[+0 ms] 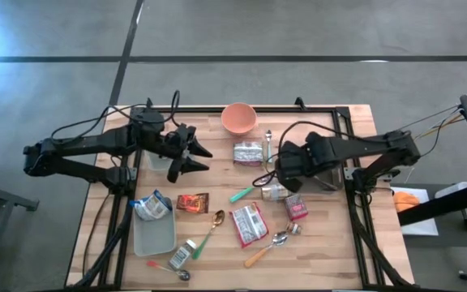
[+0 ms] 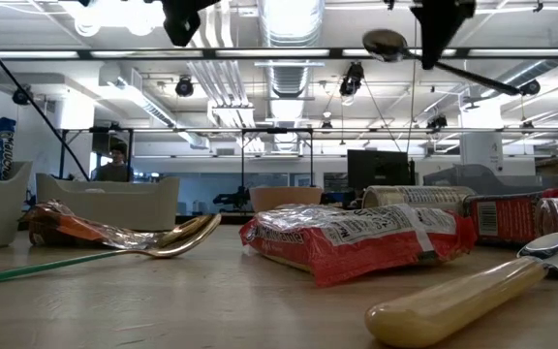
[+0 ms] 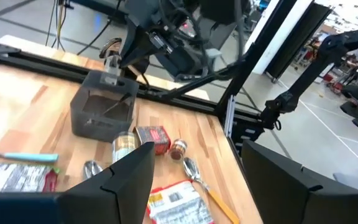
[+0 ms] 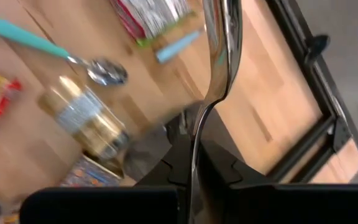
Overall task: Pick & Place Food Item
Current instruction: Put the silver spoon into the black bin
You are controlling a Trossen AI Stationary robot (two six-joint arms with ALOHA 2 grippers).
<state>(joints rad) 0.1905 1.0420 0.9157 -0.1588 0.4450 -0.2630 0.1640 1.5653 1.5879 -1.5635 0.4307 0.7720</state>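
My right gripper point(image 1: 282, 168) hangs right of the table's middle, pointing steeply down, shut on a metal spoon point(image 4: 219, 56). The low view shows the spoon point(image 2: 387, 44) high above the table. Under it stands a dark bin point(image 3: 103, 107). Food packets lie flat on the table: a red and white one point(image 1: 249, 225), a silver one point(image 1: 248, 152), a dark red one point(image 1: 192, 203) and a small red one point(image 1: 296, 207). A tin point(image 1: 272, 192) lies on its side. My left gripper point(image 1: 199, 160) hovers open and empty at the left, pointing toward the table's right. My right gripper pinches the metal spoon between its two fingers point(image 4: 185, 171), which come at it slanting from above. The spoon's shaft point(image 4: 199, 134) stands out past the fingertips, lifted clear of the table. My own fingers hide which part of the spoon they close on.
An orange bowl point(image 1: 238, 118) stands at the far edge. A grey tray point(image 1: 154, 235) at the near left holds a blue and white bag point(image 1: 151, 207). Loose spoons lie near the front: gold point(image 1: 216, 221), teal-handled point(image 1: 242, 193), yellow-handled point(image 1: 267, 245). A second tin point(image 1: 182, 254) lies beside the tray.
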